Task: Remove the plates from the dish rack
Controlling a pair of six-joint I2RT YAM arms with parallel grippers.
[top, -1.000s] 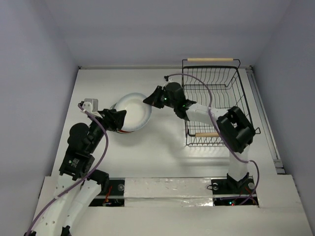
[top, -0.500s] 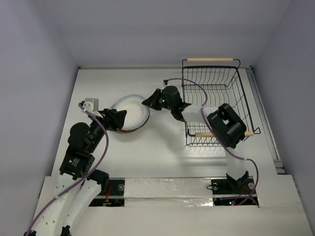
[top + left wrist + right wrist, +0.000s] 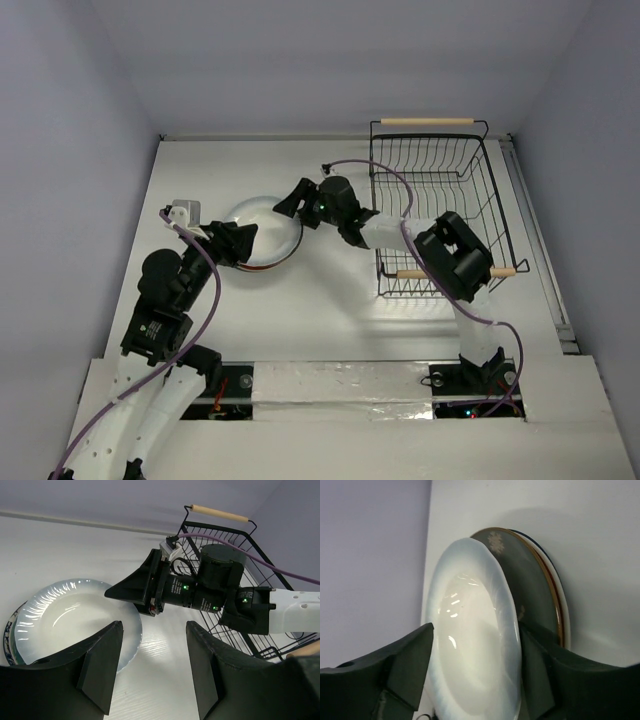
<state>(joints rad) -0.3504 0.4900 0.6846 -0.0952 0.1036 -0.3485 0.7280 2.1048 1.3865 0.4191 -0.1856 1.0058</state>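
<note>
A plain white plate lies on top of a stack of plates left of the middle of the table. Under it a dark plate shows, and a blue-white patterned rim peeks out at the bottom. My right gripper stands open at the white plate's right edge, its jaws wide apart either side of the rim. At the stack's near-left side my left gripper is open over bare table, holding nothing. No plate shows in the black wire dish rack.
The dish rack fills the right part of the table, a wooden handle at its far end and another at its near end. The right arm's forearm crosses the rack's left rim. A small grey-white block sits on the left arm.
My right gripper has opened and let go of the white plate, which has settled from a raised tilt onto the stack. The right arm has shifted a little left. The left arm has not moved.
</note>
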